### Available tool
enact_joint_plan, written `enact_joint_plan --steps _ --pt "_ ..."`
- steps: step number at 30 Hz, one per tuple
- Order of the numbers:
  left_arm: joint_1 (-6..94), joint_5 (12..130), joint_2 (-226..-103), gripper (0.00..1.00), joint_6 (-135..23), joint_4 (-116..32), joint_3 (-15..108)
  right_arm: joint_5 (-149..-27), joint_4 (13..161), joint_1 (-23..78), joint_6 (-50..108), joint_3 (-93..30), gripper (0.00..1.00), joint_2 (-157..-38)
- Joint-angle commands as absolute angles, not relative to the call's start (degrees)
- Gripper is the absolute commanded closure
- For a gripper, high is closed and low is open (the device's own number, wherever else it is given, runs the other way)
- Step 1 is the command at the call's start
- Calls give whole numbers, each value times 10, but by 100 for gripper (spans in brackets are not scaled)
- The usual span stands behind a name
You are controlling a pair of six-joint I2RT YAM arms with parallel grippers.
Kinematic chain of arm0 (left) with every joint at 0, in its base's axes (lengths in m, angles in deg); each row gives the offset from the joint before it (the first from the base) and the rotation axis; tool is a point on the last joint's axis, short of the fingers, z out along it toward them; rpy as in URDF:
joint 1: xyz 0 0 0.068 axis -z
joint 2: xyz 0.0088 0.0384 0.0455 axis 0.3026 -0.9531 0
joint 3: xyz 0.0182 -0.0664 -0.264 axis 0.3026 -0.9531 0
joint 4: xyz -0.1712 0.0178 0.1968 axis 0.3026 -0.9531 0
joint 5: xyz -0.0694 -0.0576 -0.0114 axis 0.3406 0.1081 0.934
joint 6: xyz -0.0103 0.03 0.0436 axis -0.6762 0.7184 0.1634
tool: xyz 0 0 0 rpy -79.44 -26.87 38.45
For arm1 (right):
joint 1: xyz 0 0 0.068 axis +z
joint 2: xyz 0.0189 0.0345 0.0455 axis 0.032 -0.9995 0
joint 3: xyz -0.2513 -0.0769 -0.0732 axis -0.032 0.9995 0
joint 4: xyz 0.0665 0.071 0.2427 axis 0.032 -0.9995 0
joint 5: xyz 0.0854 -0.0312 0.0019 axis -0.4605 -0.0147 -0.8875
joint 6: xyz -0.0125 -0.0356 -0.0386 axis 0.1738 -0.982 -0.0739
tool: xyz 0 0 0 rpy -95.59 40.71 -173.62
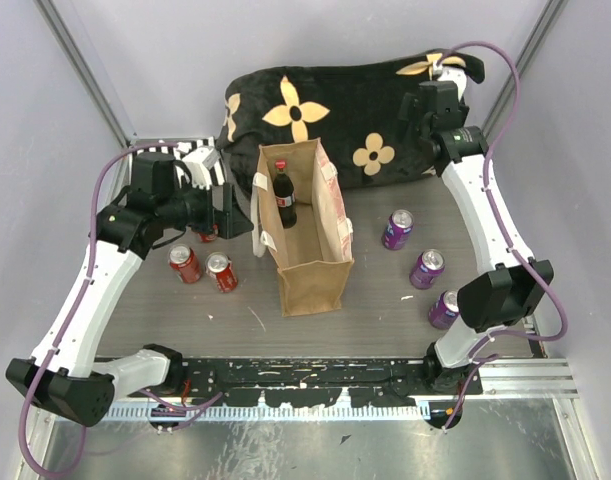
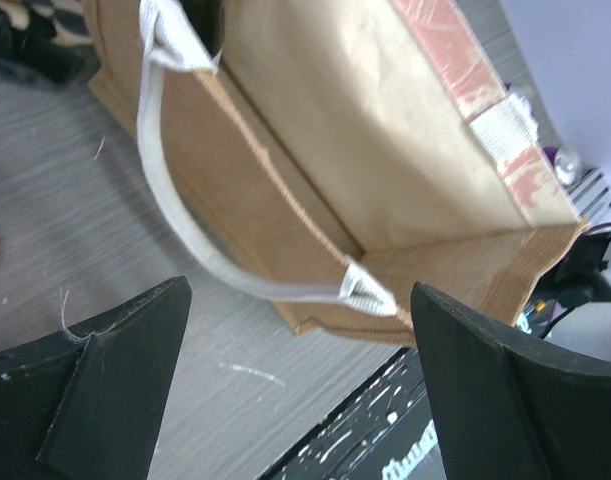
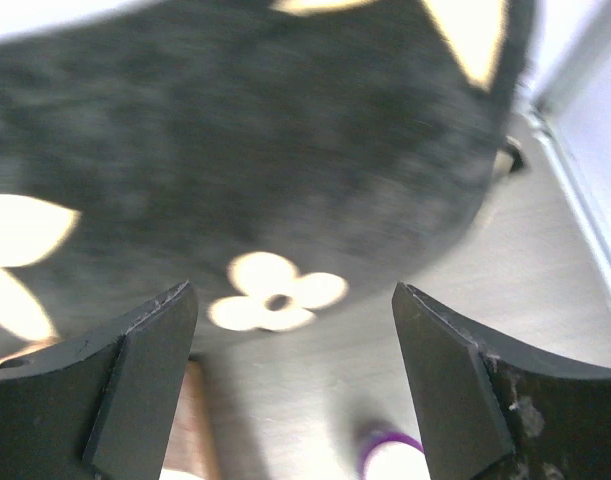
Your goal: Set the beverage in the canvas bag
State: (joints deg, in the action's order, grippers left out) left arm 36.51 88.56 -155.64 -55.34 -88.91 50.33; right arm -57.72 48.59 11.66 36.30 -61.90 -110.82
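Observation:
The canvas bag [image 1: 310,262] stands upright in the middle of the table, its mouth open. Inside it stands the beverage [image 1: 284,197], a dark cola bottle with a red cap. My left gripper [image 1: 238,210] hovers just left of the bag, open and holding nothing. In the left wrist view the bag [image 2: 385,150] and its cream handle [image 2: 185,225] lie beyond the spread fingers [image 2: 125,350] of the left gripper [image 2: 300,300]. My right gripper [image 1: 422,108] is at the back right over the cushion. In its own view the right gripper [image 3: 295,300] is open and holds nothing.
A black cushion with tan flowers [image 1: 335,110] lies behind the bag. Red cans [image 1: 185,263] [image 1: 222,271] stand left of the bag, with another partly hidden under the left arm. Three purple cans [image 1: 397,229] [image 1: 426,268] [image 1: 444,309] stand to its right.

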Motion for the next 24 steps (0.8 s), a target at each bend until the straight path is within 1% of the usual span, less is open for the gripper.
enact_joint_plan --steps 1,4,8,17,24 --pt "362 876 -1544 2 -524 -963 497 -661 363 82 370 -567 15 -1094" --pt "362 880 -1539 2 -527 -958 483 -678 352 72 369 -528 15 -1095" --pt "362 884 -1536 2 -511 -959 468 -703 323 71 369 -506 16 -1110" --pt "362 915 -1558 2 -498 -942 443 -751 313 71 375 -469 14 -1145" --pt "362 928 -1583 2 -492 -926 450 -749 309 70 379 -451 13 -1164"
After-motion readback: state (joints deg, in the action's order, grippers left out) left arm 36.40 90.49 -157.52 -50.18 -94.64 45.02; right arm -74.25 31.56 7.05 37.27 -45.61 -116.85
